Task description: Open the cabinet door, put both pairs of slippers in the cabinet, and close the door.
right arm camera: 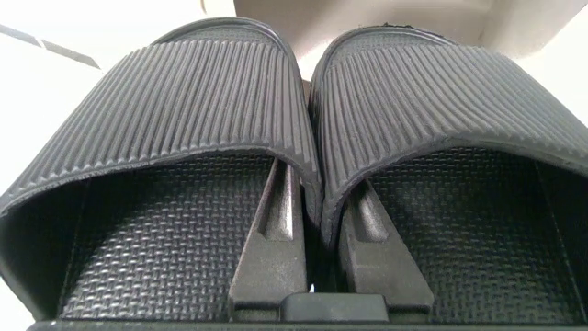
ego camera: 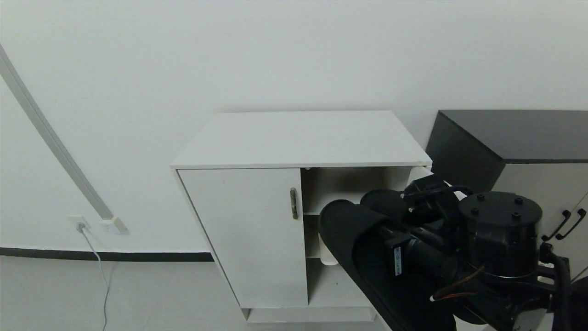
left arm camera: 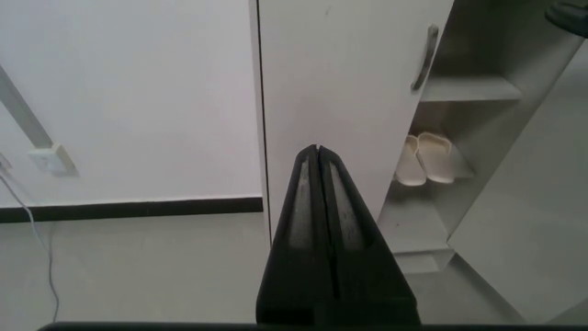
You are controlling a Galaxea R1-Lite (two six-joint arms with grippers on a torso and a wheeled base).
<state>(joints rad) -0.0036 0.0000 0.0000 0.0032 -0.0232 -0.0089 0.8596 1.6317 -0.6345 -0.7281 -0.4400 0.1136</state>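
right gripper (right arm camera: 320, 188): closed on the black slippers (right arm camera: 211, 101); 1 finger (right arm camera: 276, 230) is seen inside each slipper, and the 2 inner side walls are pinched between the fingers.
black slippers: 2 are held side by side, touching, with the ribbed straps on top; they are carried in front of the open right half of the cabinet (ego camera: 298, 138).
left gripper (left arm camera: 317, 156): fingers are pressed together and nothing is held; it is pointed toward the left door (ego camera: 243, 234), well apart from it, above the floor.
cabinet: white, set against the wall; the right half is open and the shelves inside are exposed.
left door: shut; a dark handle (ego camera: 294, 203) is fixed upright at its inner edge.
white slippers (left arm camera: 427, 158): 2 are laid side by side, touching, on a lower shelf inside the open right half, below the upper shelf (left arm camera: 469, 89).
dark cabinet (ego camera: 505, 133): placed just beside the white one, on the robot's right.
wall socket (ego camera: 79, 224): mounted low on the wall, left of the cabinet; a cable (ego camera: 103, 276) is plugged in and trailed down to the floor.
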